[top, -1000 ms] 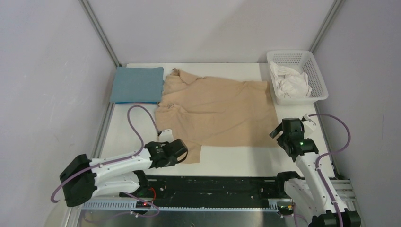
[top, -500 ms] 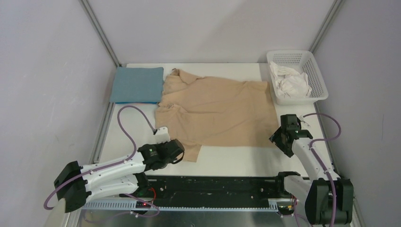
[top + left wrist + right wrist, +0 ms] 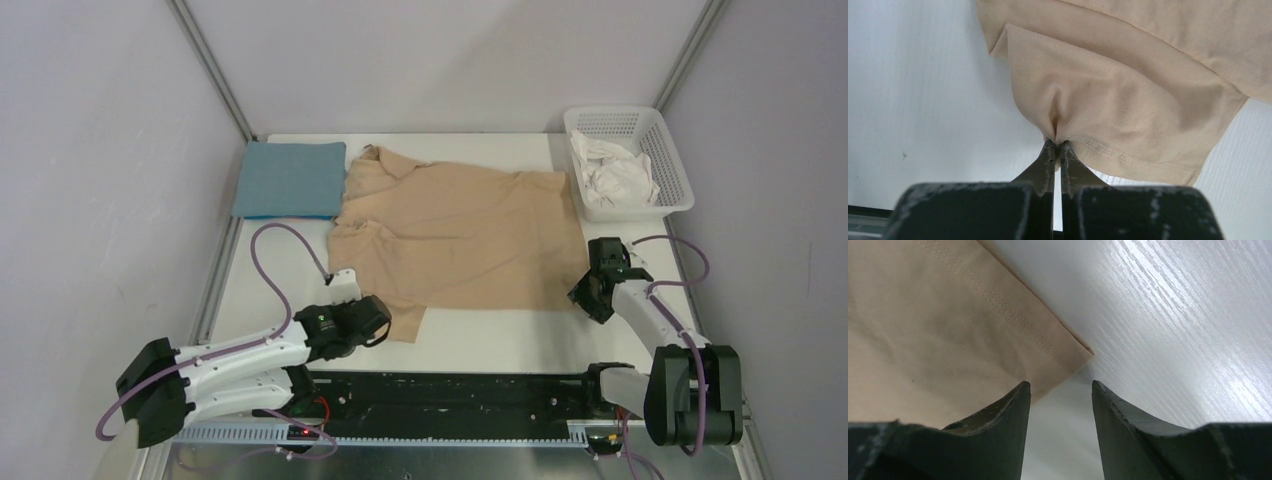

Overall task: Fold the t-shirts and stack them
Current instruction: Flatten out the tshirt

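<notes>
The tan-beige t-shirt (image 3: 460,235) lies spread flat across the middle of the table, collar at the far left. The teal-blue t-shirt (image 3: 290,180) lies folded at the far left corner. My left gripper (image 3: 1055,144) is shut on the hem of the tan shirt's near sleeve (image 3: 1108,105), puckering the cloth; in the top view it (image 3: 385,328) sits at the shirt's near left corner. My right gripper (image 3: 1060,385) is open and empty, low over the table at the shirt's near right corner (image 3: 1083,347); in the top view it (image 3: 585,292) sits at that corner.
A white lattice basket (image 3: 668,150) holding crumpled white cloth (image 3: 618,172) stands at the far right corner. Bare white table (image 3: 500,335) runs along the near edge between the arms. Grey walls close in the left, far and right sides.
My right gripper has come down and forward to the shirt's near right corner. My left gripper has shifted slightly away from me at the sleeve hem.
</notes>
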Available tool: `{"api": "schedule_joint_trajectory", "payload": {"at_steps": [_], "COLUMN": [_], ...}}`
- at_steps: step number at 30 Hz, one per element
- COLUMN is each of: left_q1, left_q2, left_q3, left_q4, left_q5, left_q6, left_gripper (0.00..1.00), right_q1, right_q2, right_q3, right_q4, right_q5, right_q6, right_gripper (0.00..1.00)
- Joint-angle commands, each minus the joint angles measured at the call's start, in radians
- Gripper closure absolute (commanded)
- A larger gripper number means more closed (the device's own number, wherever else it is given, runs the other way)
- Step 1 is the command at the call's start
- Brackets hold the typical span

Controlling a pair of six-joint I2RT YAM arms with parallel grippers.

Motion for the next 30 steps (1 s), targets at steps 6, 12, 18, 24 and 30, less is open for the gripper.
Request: {"api": "schedule_joint_trajectory", "payload": {"at_steps": [6, 12, 18, 24, 30], "left_q1": [0.012, 0.017, 0.033, 0.084, 0.12], "left_q2": [-0.011, -0.036, -0.073, -0.157, -0.323], "left_q3": [-0.025, -0.037, -0.03, 0.104, 0.343], "left_q4": [0.025, 0.024, 0.023, 0.022, 0.023], "left_q5": [-0.047, -0.041, -0.056, -0.141, -0.347], "left_q6": [-0.013, -0.02, -0.014, 0.064, 0.235], "left_gripper": [1.0, 1.0, 1.0, 1.0, 1.0], "right_q1": [-0.002, -0.002, -0.002, -0.002, -0.002], "right_q2": [0.086, 0.137, 0.117, -0.051, -0.246], "right_q3": [-0.004, -0.005, -0.005, 0.029, 0.211], "right_q4": [0.086, 0.125, 0.158, 0.183, 0.108], "right_q5": [-0.022, -0.022, -0.046, -0.117, -0.195], "right_q6": [0.017, 0.034, 0.003, -0.075, -0.106], "right_gripper": [0.53, 0.63, 0.98, 1.0, 1.0]}}
